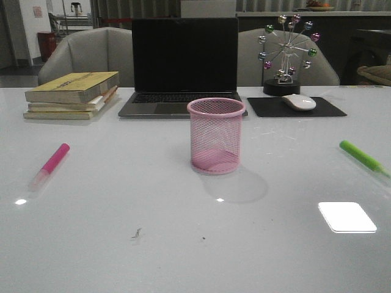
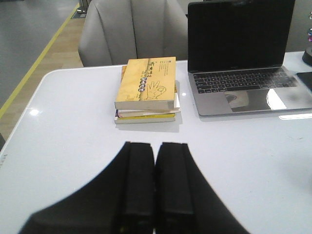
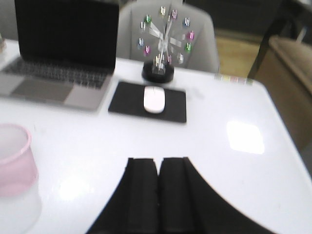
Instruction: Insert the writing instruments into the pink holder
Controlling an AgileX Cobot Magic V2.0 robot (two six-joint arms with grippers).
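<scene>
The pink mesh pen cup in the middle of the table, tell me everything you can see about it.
The round pink wire-mesh pen cup has a solid rim and base and tapers slightly downward. It stands upright and empty on the glossy white table, in front of the open black laptop. Nothing touches it; neither marker is near.

The glossy white tabletop [image 1: 122, 256] carries a pink mesh holder [image 1: 215, 135] at its middle. A pink highlighter [image 1: 50, 164] lies toward the left edge, a green highlighter [image 1: 363, 157] toward the right. Along the far edge sit stacked books [image 1: 71, 95], a laptop [image 1: 183, 67], a mousepad [image 1: 296, 107] with a mouse [image 1: 299, 102], and a ferris-wheel ornament [image 1: 286, 55].

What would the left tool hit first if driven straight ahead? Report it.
Probably the stack of books. The left tool, shut, points over bare table toward it; nothing else shows in between, though depth is hard to judge.
</scene>
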